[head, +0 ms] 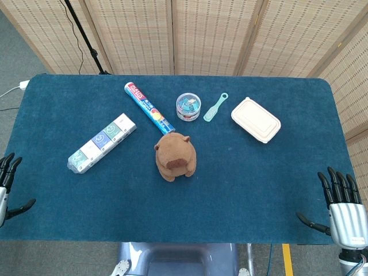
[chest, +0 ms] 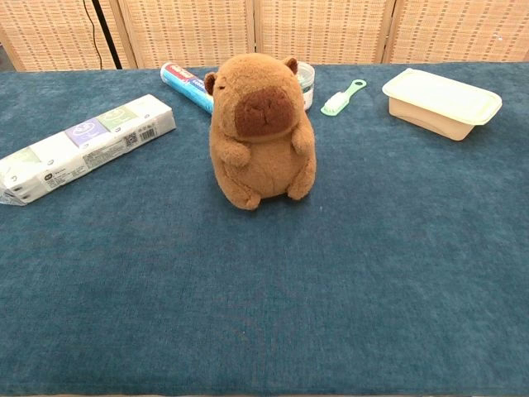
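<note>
A brown plush capybara [head: 175, 156] [chest: 260, 130] sits upright in the middle of the blue table [head: 241, 184]. My left hand [head: 7, 187] hangs at the table's near left edge, fingers spread and holding nothing. At the near right edge my right hand [head: 340, 204] is likewise spread and empty. Both hands are far from every object and show only in the head view. A long white tissue pack [head: 102, 142] [chest: 85, 147] lies left of the plush, nearest my left hand.
Behind the plush lie a long blue-and-red cylindrical pack, a round clear tub [head: 188, 107] [chest: 307, 83] and a mint green brush [head: 215, 107] [chest: 342, 98]. A cream lidded box [head: 256, 119] [chest: 441, 102] sits back right. Wicker screens [head: 207, 34] stand behind the table.
</note>
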Available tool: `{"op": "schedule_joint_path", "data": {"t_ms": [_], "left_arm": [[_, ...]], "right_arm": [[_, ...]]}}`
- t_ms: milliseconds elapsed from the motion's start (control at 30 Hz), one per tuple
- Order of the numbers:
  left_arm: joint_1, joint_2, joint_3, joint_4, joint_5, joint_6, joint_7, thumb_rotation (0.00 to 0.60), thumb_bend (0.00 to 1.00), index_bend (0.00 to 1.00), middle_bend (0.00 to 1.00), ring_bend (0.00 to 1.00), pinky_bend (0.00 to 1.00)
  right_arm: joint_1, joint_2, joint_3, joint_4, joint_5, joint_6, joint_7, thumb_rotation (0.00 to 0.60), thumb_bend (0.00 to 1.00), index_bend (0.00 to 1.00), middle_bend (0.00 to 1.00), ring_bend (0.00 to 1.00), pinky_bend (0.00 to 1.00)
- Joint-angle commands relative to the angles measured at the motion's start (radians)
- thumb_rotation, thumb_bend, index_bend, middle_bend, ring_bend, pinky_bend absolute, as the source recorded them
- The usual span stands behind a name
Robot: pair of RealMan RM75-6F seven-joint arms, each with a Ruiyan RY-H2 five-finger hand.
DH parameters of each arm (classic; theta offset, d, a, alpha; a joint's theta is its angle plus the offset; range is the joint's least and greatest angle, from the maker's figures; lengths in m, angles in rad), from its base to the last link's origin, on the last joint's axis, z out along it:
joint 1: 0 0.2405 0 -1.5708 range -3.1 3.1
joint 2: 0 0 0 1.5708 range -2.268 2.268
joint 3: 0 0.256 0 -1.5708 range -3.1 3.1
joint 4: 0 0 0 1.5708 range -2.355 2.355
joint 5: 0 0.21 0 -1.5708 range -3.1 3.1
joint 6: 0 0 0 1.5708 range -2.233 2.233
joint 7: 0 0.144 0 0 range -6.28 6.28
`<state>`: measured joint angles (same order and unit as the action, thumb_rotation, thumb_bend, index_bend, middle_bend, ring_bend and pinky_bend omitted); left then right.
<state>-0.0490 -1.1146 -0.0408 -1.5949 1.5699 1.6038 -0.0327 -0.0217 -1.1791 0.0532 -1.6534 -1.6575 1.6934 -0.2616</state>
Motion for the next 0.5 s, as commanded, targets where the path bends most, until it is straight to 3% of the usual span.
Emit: {"op": "schedule_joint_path", "data": {"t_ms": [33,500], "left_arm": [[0.000,0.001,0.000,0.000,-0.001,-0.002,0.001,0.600,0.00,0.00,0.00,0.00,0.00],[0.004,0.004,-0.002,-0.004,0.000,0.003,-0.006,0.600,0.00,0.00,0.00,0.00,0.00]], "right_arm": [[-0.001,0.000,0.000,0.000,0.000,-0.001,-0.001,0.322,0.00,0.00,0.00,0.00,0.00],[0.001,0.001,0.005,-0.011,-0.006,0.001,0.040,0.323,0.00,0.01,0.00,0.00,0.00]]}}
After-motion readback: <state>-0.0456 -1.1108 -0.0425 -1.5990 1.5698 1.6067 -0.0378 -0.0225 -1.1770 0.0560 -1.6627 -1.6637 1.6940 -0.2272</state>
